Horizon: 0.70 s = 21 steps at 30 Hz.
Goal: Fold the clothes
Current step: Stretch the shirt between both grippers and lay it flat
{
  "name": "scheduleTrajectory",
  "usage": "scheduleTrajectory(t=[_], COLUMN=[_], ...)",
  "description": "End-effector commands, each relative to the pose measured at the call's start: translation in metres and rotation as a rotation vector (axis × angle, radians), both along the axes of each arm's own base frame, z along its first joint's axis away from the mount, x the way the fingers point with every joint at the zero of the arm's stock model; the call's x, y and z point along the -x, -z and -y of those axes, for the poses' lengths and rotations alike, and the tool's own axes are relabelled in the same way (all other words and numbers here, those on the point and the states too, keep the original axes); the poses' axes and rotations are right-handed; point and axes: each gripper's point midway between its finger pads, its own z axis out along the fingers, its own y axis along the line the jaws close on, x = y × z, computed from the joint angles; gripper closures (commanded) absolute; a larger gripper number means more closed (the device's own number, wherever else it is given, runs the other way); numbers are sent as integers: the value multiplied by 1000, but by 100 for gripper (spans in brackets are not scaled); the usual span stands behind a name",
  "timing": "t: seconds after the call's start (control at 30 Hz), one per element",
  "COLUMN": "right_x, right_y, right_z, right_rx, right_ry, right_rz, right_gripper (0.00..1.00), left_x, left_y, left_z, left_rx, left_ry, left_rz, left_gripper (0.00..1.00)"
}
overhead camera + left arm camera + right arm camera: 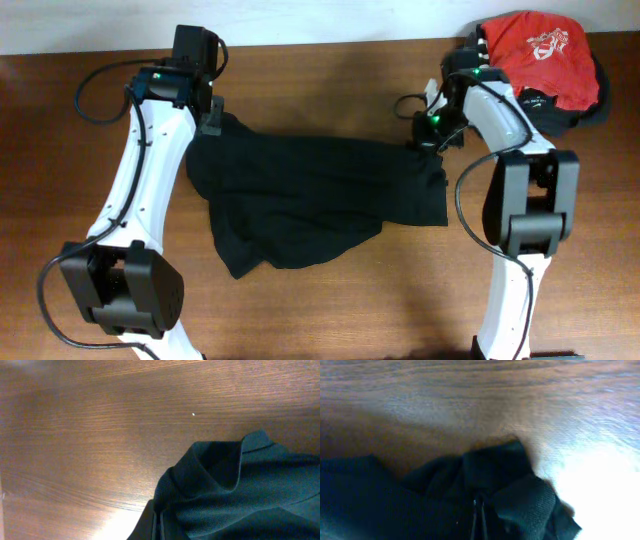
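Observation:
The black garment (310,195) lies spread and rumpled across the middle of the wooden table. My left gripper (215,122) is shut on its upper left corner. My right gripper (428,142) is shut on its upper right corner. In the left wrist view the black fabric (240,495) bunches around the closed jaws (159,527). In the right wrist view a peak of black fabric (495,475) sits pinched in the closed jaws (479,515). No logo or wordmark shows on the black garment.
A red t-shirt with white print (540,55) lies on dark folded garments (575,110) at the back right corner. Bare wooden table (330,80) shows behind and in front of the garment.

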Motion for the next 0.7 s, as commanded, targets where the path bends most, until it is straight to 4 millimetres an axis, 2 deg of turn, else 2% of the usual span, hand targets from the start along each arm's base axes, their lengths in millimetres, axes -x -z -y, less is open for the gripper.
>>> scheduleTrajectory(t=[0.0, 0.07, 0.2, 0.27, 0.3, 0.37, 0.47, 0.67], right_x=[-6, -9, -15, -17, -18, -18, -12, 0], right_y=[-1, -4, -16, -22, -27, -32, -33, -28], right_z=[-5, -5, 2, 5, 12, 18, 28, 38], right_rx=[0, -1, 0, 0, 1, 4, 9, 47], right_ry=[-11, -1, 11, 19, 31, 23, 16, 0], right_rz=[30, 42, 72, 82, 91, 103, 87, 45], right_gripper=[96, 96, 89, 83, 76, 67, 60, 55], left_x=[-3, -4, -5, -7, -8, -8, -8, -8], left_y=[1, 1, 0, 0, -1, -1, -1, -1], left_z=[-5, -5, -5, -5, -5, -5, -5, -5], left_rx=[-7, -6, -6, -5, -4, -4, -3, -3], left_ry=[-25, -25, -25, -25, -25, -25, -25, -25], left_rz=[14, 18, 23, 29, 33, 34, 34, 37], left_gripper=[99, 99, 100, 99, 99, 99, 99, 99])
